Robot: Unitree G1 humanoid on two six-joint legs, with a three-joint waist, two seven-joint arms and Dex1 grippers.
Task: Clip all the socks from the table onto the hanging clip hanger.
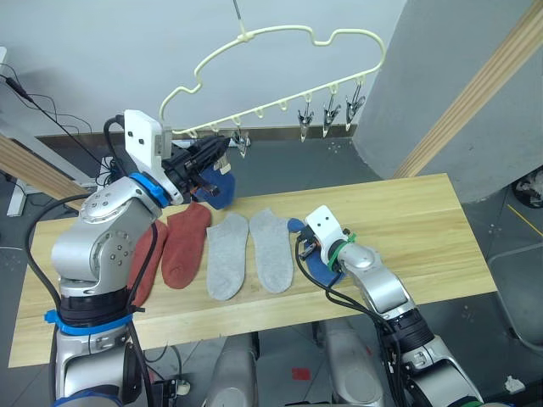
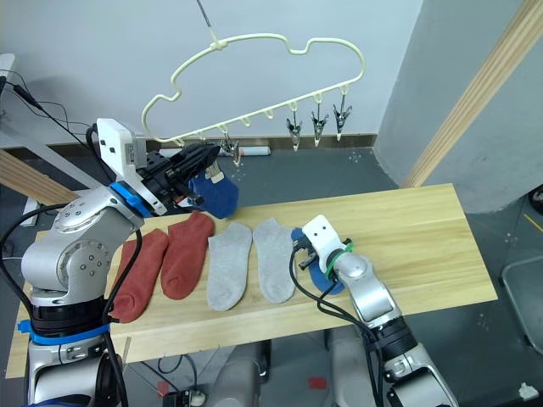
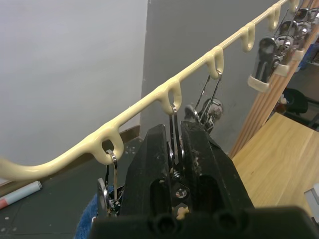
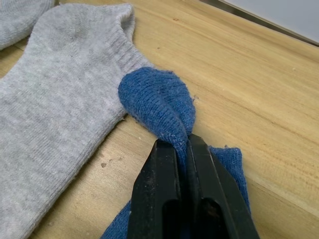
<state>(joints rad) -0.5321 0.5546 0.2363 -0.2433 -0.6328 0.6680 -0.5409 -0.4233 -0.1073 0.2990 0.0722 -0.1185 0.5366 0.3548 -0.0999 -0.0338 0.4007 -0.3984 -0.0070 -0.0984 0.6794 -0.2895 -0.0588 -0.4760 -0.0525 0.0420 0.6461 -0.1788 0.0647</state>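
You'll find no readable writing anywhere. Your right gripper (image 4: 182, 149) has its fingers pinched on a blue sock (image 4: 159, 107) on the pale plank table (image 1: 407, 220). Your left gripper (image 3: 177, 164) squeezes a metal clip (image 3: 173, 130) on the clip hanger (image 1: 280, 38), another blue sock (image 2: 216, 195) hanging there.
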